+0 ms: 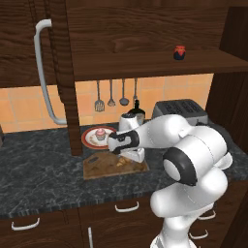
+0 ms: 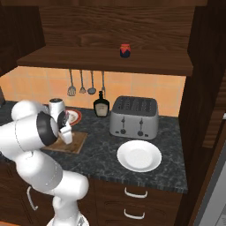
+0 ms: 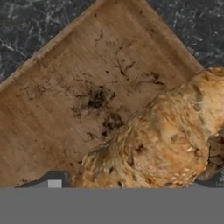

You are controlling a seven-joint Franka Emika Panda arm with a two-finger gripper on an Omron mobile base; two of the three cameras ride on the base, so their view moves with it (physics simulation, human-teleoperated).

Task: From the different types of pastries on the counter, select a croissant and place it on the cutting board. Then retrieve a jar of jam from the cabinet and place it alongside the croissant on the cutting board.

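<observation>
The pincer (image 1: 130, 156) hangs low over the cutting board (image 1: 99, 169), which lies on the counter (image 1: 38, 169). The croissant (image 3: 162, 140) lies on the board right beneath the pincer. Just behind the pincer a plate (image 1: 89, 138) carries the cupcake (image 1: 100, 134). Behind and to its right stand a bottle (image 2: 101, 107) and a toaster (image 2: 133, 118). High above, to its right, the jar of jam (image 1: 179, 52) sits on the cabinet (image 1: 145, 29) shelf.

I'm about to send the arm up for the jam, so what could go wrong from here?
1. The croissant lies near the cutting board edge; lifting the gripper carelessly could drag it onto the counter.
2. The jar of jam stands small on the shelf; a clumsy approach might knock it off.
3. The bottle and toaster stand below that reach.
</observation>
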